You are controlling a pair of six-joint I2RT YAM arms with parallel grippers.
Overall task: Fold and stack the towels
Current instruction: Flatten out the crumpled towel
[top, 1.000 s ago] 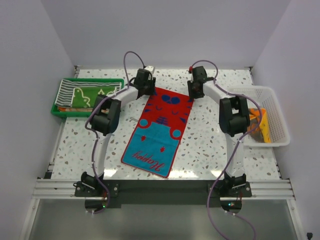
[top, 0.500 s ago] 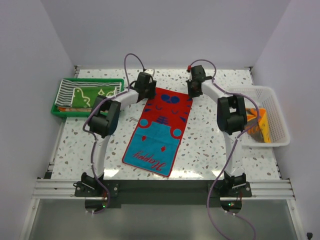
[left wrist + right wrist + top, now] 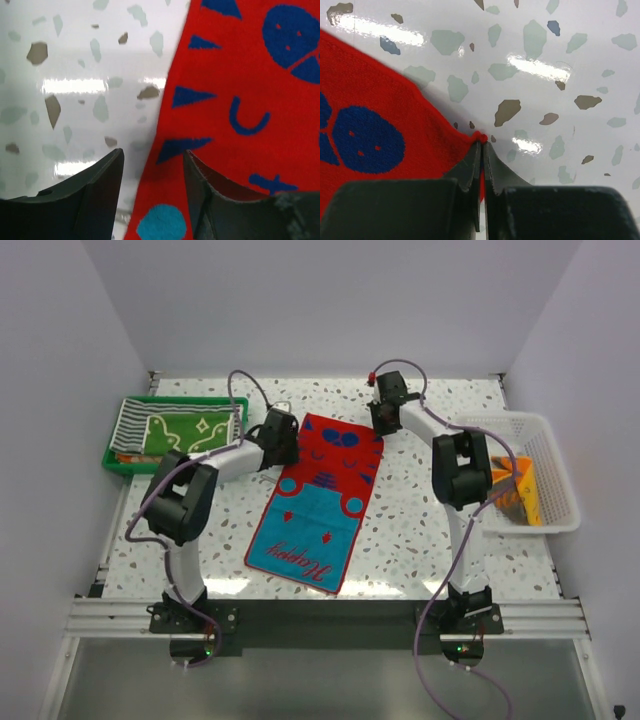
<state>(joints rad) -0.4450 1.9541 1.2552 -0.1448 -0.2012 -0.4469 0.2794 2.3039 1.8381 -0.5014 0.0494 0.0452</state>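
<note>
- Where its jaws meet, the right pincer (image 3: pixel 481 150) is clenched on the far right corner of the red towel (image 3: pixel 380 125), the tip of that corner showing just past the fingertips.
- The left pincer (image 3: pixel 152 185) is released, one jaw over the bare bench (image 3: pixel 75 75) and the other over the towel's left edge.
- The red towel lies flat mid-bench, red half far, blue half near.
- At far left, a green towel (image 3: pixel 185 427) and a striped towel (image 3: pixel 132 418) lie in the tray (image 3: pixel 112 462).
- At right, an orange towel (image 3: pixel 518 480) sits in the basket (image 3: pixel 548 455).
</note>
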